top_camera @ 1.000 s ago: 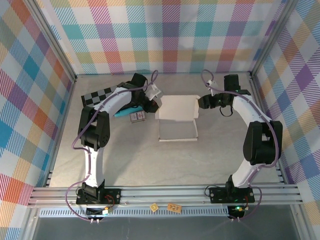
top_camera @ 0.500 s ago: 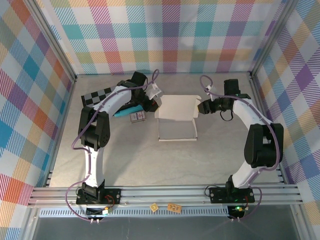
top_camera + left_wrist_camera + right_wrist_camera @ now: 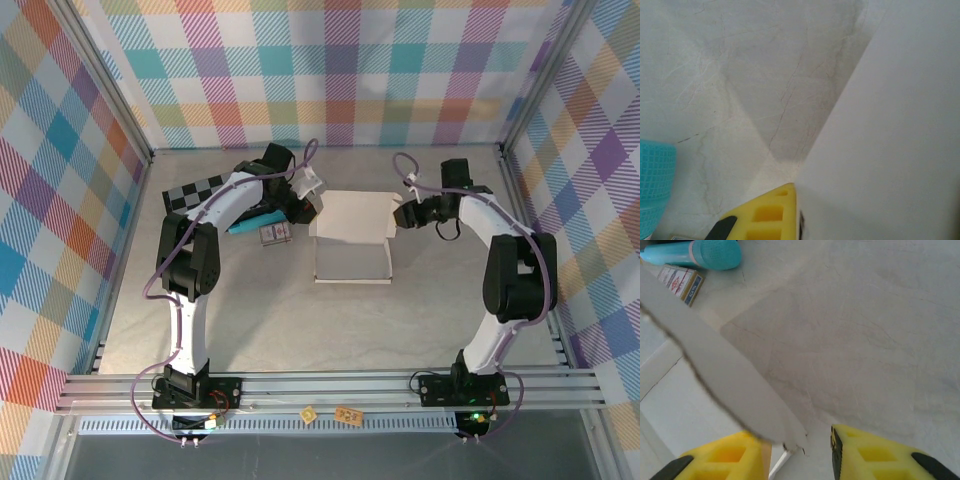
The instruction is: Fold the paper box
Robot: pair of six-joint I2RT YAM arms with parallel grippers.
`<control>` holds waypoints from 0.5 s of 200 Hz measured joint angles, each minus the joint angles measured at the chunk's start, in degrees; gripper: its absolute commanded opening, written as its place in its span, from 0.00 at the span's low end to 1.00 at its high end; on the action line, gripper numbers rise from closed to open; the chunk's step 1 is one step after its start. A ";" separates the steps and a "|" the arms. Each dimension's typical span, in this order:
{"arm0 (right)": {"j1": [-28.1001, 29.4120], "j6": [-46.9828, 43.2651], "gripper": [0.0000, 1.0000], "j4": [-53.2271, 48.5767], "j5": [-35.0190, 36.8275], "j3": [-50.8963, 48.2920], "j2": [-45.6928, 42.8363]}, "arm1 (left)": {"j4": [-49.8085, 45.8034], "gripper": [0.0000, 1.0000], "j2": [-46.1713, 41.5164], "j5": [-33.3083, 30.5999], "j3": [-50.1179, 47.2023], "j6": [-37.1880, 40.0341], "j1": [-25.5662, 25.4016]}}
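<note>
Presently the paper box (image 3: 352, 262) is noted on the worktop (image 3: 300, 320), its left edge clamped by the left pincer (image 3: 312, 208); the right pincer (image 3: 401, 213) is parted around a flap.

White paper box (image 3: 352, 262), black-and-grey checkerboard (image 3: 195, 190), turquoise cylinder (image 3: 715, 252), pastel plaid walls (image 3: 330, 70)

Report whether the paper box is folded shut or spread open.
Partly folded: the paper box has a flap raised between the right fingers, its near panel lying flat.
</note>
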 measured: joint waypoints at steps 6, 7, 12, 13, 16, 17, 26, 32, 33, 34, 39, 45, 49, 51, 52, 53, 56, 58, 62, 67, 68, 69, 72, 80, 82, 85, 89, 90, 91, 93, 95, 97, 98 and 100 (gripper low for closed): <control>0.17 -0.02 0.31 -0.02 0.00 0.61 0.57 | 0.00 0.00 0.00 -0.07 0.00 0.00 0.00; 0.20 -0.02 0.30 -0.04 0.00 0.68 0.61 | 0.02 0.00 0.00 -0.09 0.00 0.00 0.00; 0.35 -0.02 0.29 -0.02 -0.02 1.03 0.96 | 0.07 0.00 0.00 -0.15 0.00 -0.02 0.00; 0.37 0.00 0.29 -0.02 0.00 1.11 1.01 | 0.09 0.00 0.00 -0.17 0.00 -0.02 0.00; 0.44 -0.07 0.28 0.00 -0.02 1.25 1.16 | 0.11 0.00 0.00 -0.20 0.00 -0.02 0.00; 0.46 -0.07 0.27 0.00 -0.02 1.31 1.25 | 0.13 0.00 0.00 -0.22 0.00 -0.02 0.00; 0.72 -0.02 0.25 -0.04 -0.02 1.51 1.49 | 0.20 0.00 0.00 -0.42 0.00 -0.02 0.00; 0.87 0.00 0.23 -0.04 -0.04 1.57 1.60 | 0.22 0.00 0.00 -0.50 0.00 -0.02 0.00; 0.90 0.00 0.22 -0.07 -0.02 1.57 1.60 | 0.24 0.00 0.00 -0.50 0.00 -0.02 0.00; 0.92 -0.02 0.22 -0.07 -0.02 1.57 1.62 | 0.26 0.00 0.00 -0.52 0.00 -0.02 0.00; 1.09 -0.04 0.21 -0.09 0.00 1.62 1.70 | 0.31 0.00 0.00 -0.55 0.00 -0.04 0.00; 1.27 -0.07 0.21 -0.24 0.00 1.66 1.81 | 0.37 0.00 0.00 -0.57 0.00 -0.09 0.00; 1.38 -0.09 0.21 -0.31 0.04 1.68 1.81 | 0.37 0.00 0.00 -0.59 0.00 -0.17 0.00; 1.46 -0.11 0.21 -0.33 0.04 1.68 1.81 | 0.37 0.00 0.00 -0.59 0.00 -0.17 0.00; 1.49 -0.09 0.21 -0.35 0.07 1.68 1.81 | 0.37 0.00 0.00 -0.59 0.00 -0.20 0.00; 1.51 -0.09 0.20 -0.35 0.07 1.68 1.81 | 0.37 0.00 0.00 -0.59 0.00 -0.20 0.00; 1.57 -0.11 0.20 -0.39 0.13 1.70 1.81 | 0.39 0.00 0.00 -0.61 0.00 -0.20 0.00; 1.66 -0.13 0.20 -0.46 0.20 1.70 1.81 | 0.39 0.00 0.00 -0.61 0.00 -0.22 0.00; 1.81 -0.15 0.19 -0.52 0.24 1.70 1.81 | 0.39 0.00 0.00 -0.63 0.00 -0.22 0.00; 1.92 -0.20 0.18 -0.59 0.28 1.70 1.81 | 0.39 0.00 0.00 -0.74 0.00 -0.28 0.00; 1.92 -0.20 0.18 -0.59 0.31 1.70 1.81 | 0.39 0.00 0.00 -0.76 0.00 -0.31 0.00; 1.92 -0.22 0.18 -0.59 0.33 1.70 1.81 | 0.39 0.00 0.00 -0.76 0.00 -0.35 0.00; 1.99 -0.22 0.17 -0.59 0.44 1.70 1.81 | 0.42 0.00 0.00 -0.79 0.00 -0.44 0.00; 2.16 -0.22 0.16 -0.68 0.70 1.70 1.81 | 0.44 0.00 0.00 -0.83 0.00 -0.66 0.00; 2.21 -0.24 0.16 -0.68 0.72 1.70 1.81 | 0.44 0.00 0.00 -0.85 0.00 -0.66 0.00; 2.23 -0.24 0.16 -0.70 0.92 1.70 1.81 | 0.44 0.00 0.00 -0.87 0.00 -0.76 0.00; 2.23 -0.24 0.16 -0.70 1.05 1.70 1.81 | 0.46 0.00 0.00 -0.94 0.00 -0.85 0.00; 2.23 -0.24 0.16 -0.70 1.09 1.70 1.81 | 0.46 0.00 0.00 -0.96 0.00 -0.85 0.00; 2.23 -0.24 0.16 -0.70 1.16 1.70 1.81 | 0.46 0.00 0.00 -0.96 0.00 -0.90 0.00; 2.23 -0.24 0.16 -0.68 1.18 1.70 1.81 | 0.46 0.00 0.00 -0.96 0.00 -0.94 0.00; 2.23 -0.24 0.16 -0.68 1.31 1.70 1.79 | 0.48 0.00 0.00 -0.96 0.00 -1.05 0.00; 2.23 -0.24 0.16 -0.68 1.38 1.70 1.79 | 0.50 0.00 0.00 -0.98 0.00 -1.05 0.00; 2.23 -0.24 0.16 -0.68 1.38 1.70 1.79 | 0.52 0.00 0.02 -0.98 0.00 -1.05 0.00; 2.23 -0.24 0.16 -0.68 1.46 1.70 1.79 | 0.55 0.00 0.02 -0.98 0.00 -1.09 0.00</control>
